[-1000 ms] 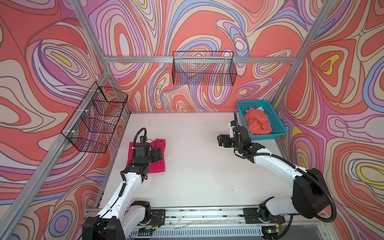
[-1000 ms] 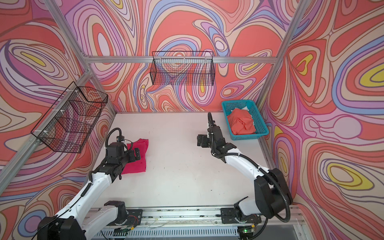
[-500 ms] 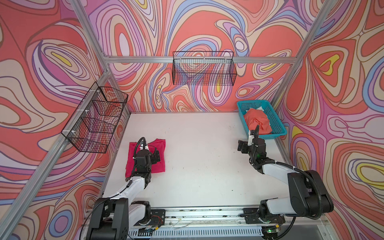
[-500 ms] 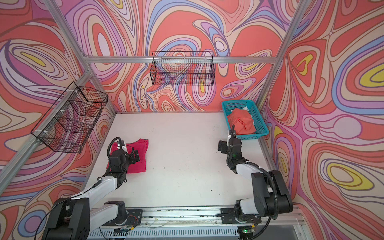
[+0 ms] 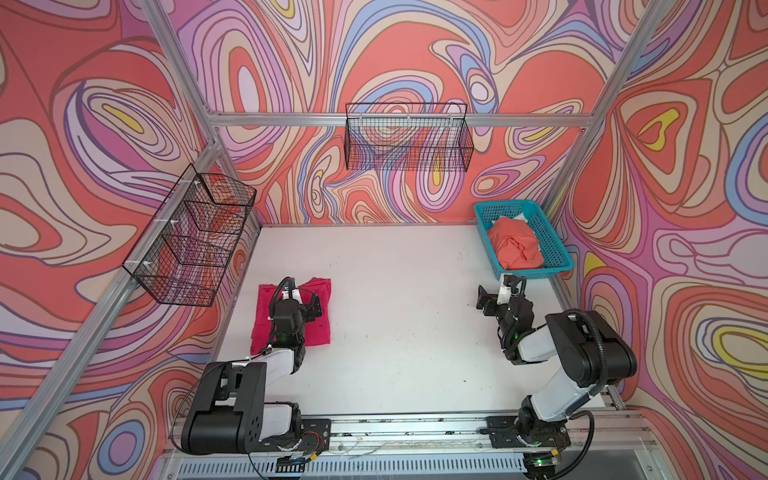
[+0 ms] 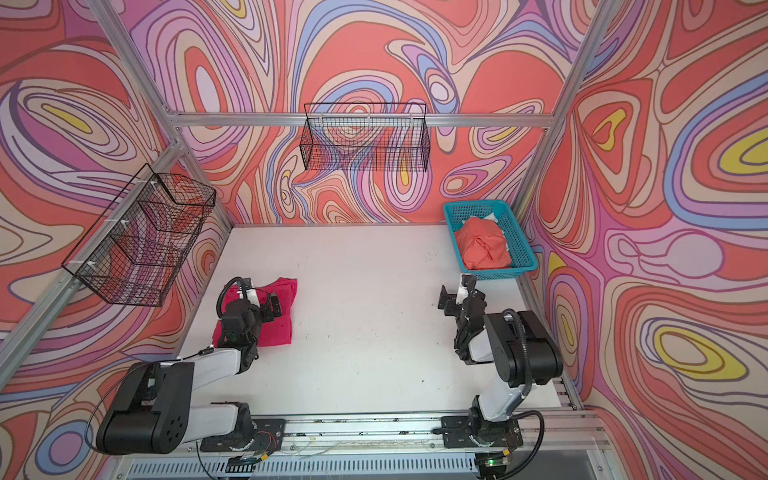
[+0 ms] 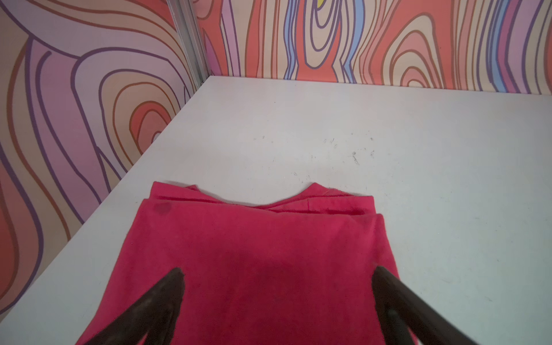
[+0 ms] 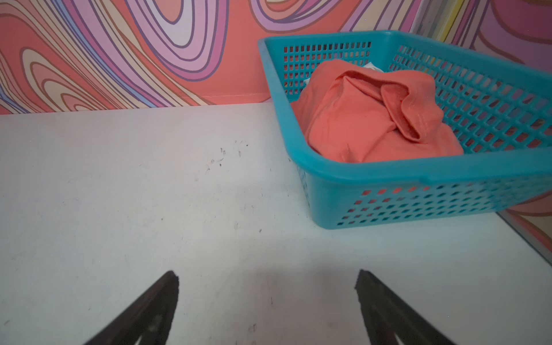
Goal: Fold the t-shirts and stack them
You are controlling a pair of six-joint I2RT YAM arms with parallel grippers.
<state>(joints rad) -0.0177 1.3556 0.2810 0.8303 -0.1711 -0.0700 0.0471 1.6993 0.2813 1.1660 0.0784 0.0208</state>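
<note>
A magenta-pink t-shirt (image 5: 322,328) (image 6: 282,326) (image 7: 263,239) lies folded in a flat rectangle on the white table at the left. My left gripper (image 5: 305,297) (image 6: 266,303) (image 7: 276,270) hovers over it, open, with nothing between its fingers. An orange-coral t-shirt (image 5: 515,247) (image 6: 484,247) (image 8: 367,125) sits crumpled in the teal basket (image 5: 550,239) (image 6: 519,245) (image 8: 418,194) at the back right. My right gripper (image 5: 494,291) (image 6: 455,293) (image 8: 267,273) is open above bare table just in front of the basket, holding nothing.
A bit of white cloth (image 5: 519,217) shows behind the orange shirt in the basket. Black wire baskets hang on the back wall (image 5: 407,141) and the left wall (image 5: 191,237). Both arm bases sit on the rail at the table's front edge.
Both arms have moved. The right gripper went further to the right, near the basket. The left gripper stayed open over the magenta shirt.
</note>
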